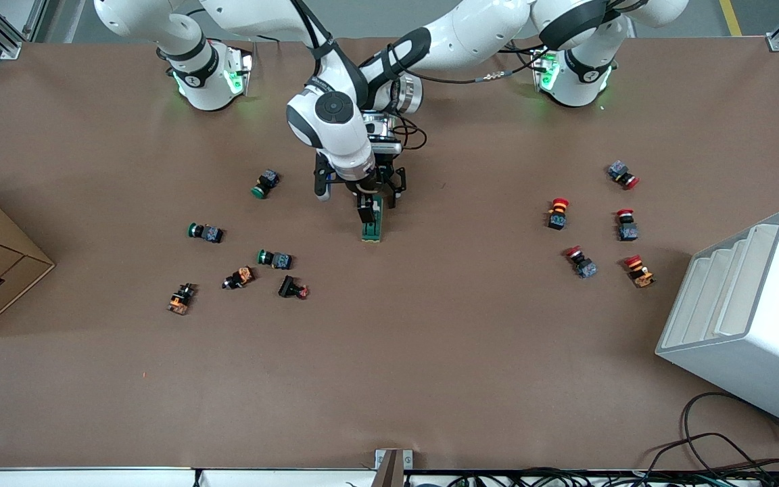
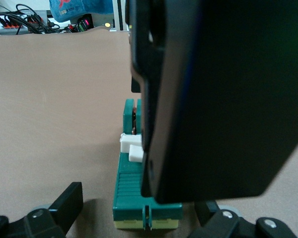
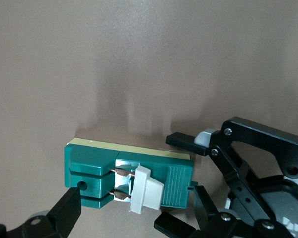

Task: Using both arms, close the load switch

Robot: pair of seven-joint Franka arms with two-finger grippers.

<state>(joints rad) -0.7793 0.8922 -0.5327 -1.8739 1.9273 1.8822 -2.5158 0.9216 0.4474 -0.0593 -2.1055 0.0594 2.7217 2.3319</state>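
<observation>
Left gripper (image 1: 367, 215) is tilted well off vertical over the load switch (image 1: 372, 224) mid-tabletop (image 1: 430, 352); I can't tell its opening. Right gripper (image 3: 181, 183) hovers above the switch, jaws spread, not clamped.

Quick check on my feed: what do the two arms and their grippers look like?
Both arms are glossy white, rounded and jointed, with black bands; their bases glow green. Thin black cables loop along the wrists. The left gripper and right gripper are black, angular two-finger units with silver screws.
</observation>
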